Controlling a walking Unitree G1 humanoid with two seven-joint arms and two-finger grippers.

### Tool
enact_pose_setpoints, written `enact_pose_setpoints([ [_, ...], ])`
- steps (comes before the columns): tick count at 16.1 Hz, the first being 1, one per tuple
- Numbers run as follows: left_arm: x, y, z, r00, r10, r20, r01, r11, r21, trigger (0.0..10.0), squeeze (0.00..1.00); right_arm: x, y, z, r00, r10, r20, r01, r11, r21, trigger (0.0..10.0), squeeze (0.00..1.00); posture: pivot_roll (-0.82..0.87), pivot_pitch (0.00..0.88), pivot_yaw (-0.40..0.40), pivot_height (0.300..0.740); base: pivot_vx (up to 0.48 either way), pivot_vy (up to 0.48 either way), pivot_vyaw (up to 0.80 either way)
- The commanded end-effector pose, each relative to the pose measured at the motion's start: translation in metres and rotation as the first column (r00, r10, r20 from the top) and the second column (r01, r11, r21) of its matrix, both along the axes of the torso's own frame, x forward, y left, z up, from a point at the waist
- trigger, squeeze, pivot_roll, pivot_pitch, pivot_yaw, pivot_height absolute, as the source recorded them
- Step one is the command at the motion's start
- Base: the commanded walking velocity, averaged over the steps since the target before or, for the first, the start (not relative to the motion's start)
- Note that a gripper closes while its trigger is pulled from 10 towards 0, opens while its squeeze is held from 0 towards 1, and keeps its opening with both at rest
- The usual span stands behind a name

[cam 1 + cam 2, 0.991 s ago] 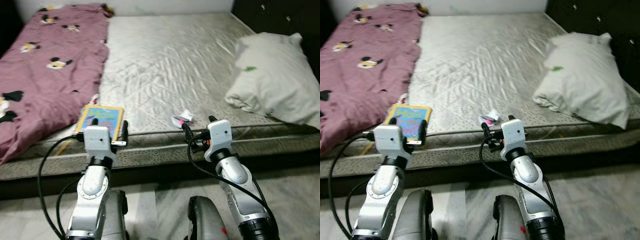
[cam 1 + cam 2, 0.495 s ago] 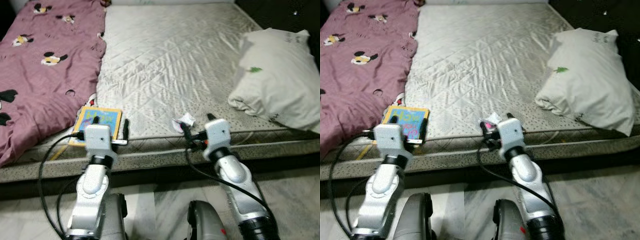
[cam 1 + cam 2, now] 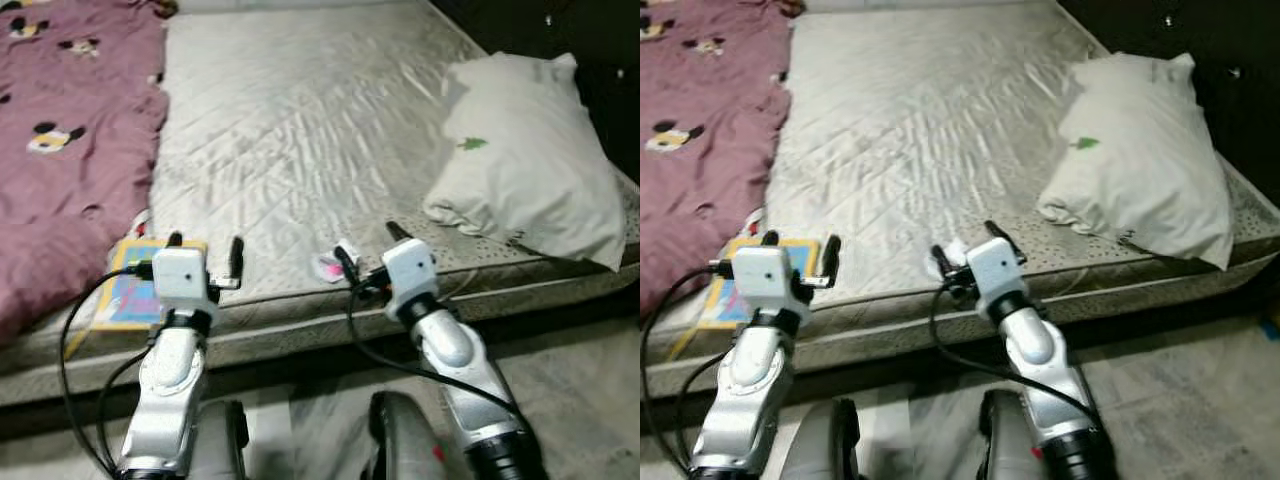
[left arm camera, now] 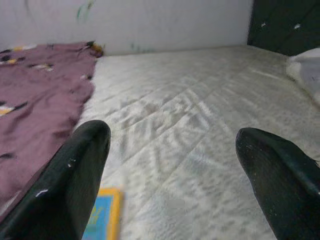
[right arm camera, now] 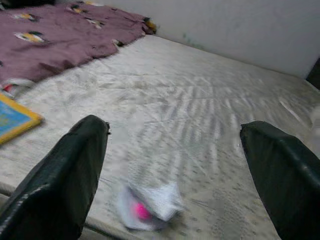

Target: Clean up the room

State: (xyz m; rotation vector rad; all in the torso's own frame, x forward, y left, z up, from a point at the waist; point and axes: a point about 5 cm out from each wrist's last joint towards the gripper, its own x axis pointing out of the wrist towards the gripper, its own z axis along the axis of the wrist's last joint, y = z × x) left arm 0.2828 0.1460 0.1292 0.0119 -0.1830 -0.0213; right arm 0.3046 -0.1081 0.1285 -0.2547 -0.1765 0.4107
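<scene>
A crumpled white wrapper with a pink spot (image 3: 329,264) lies near the mattress's front edge. My right gripper (image 3: 368,242) is open just beside it, and in the right wrist view the wrapper (image 5: 150,206) sits low between the two spread fingers (image 5: 75,165). A yellow and blue book (image 3: 125,292) lies flat at the front left, just beside the purple blanket's edge. My left gripper (image 3: 206,243) is open above the mattress edge, just right of the book (image 4: 104,220), with nothing between its fingers.
A white pillow (image 3: 520,160) lies on the right of the grey quilted mattress (image 3: 290,120). A purple cartoon-print blanket (image 3: 60,140) covers the left side. Dark furniture stands beyond the pillow, and a pale marbled floor (image 3: 590,390) is below the bed.
The whole view has shifted as the camera moved in and rightwards. Both grippers now reach over the mattress edge, and the right one has come up beside the wrapper.
</scene>
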Motion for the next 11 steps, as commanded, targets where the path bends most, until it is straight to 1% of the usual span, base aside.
enact_pose_setpoints([
  [1,-0.0012,-0.0070,-0.0023,1.000,-0.028,-0.010,0.028,0.999,-0.015,10.0,0.00,-0.0005,-0.0057,-0.0008,1.000,-0.012,0.002,0.012,1.000,-0.004,10.0,0.00,-0.03,0.143,-0.007,0.575,0.000,0.000,0.44],
  [2,-0.0009,-0.0075,-0.0022,0.999,-0.031,-0.010,0.031,0.999,-0.013,10.0,0.00,-0.0002,-0.0057,-0.0010,1.000,-0.013,0.003,0.013,1.000,-0.004,10.0,0.00,-0.03,0.136,-0.006,0.575,0.000,0.000,0.53],
  [5,0.0008,-0.0088,-0.0020,0.999,-0.039,-0.007,0.039,0.999,-0.015,10.0,0.00,0.0013,-0.0052,-0.0018,1.000,-0.008,0.004,0.008,1.000,-0.005,10.0,0.00,-0.03,0.123,-0.006,0.575,0.000,0.000,0.77],
  [7,0.0037,-0.0112,-0.0021,0.999,-0.055,-0.003,0.055,0.998,-0.015,10.0,0.00,0.0042,-0.0067,-0.0008,1.000,-0.015,0.008,0.015,1.000,-0.007,10.0,0.00,-0.05,0.105,0.002,0.575,0.000,0.000,0.00],
  [10,0.0068,-0.0156,0.0010,0.997,-0.073,0.010,0.074,0.997,-0.009,10.0,0.00,0.0033,-0.0070,-0.0029,1.000,-0.018,0.013,0.018,0.999,-0.026,10.0,0.00,-0.04,0.089,0.000,0.575,0.294,0.000,0.00],
  [11,0.0082,-0.0153,0.0060,0.997,-0.073,0.024,0.073,0.997,-0.018,10.0,0.00,0.0030,-0.0051,-0.0036,1.000,0.004,0.025,-0.003,0.998,-0.064,10.0,0.00,-0.04,0.086,-0.002,0.575,0.480,0.000,0.00],
])
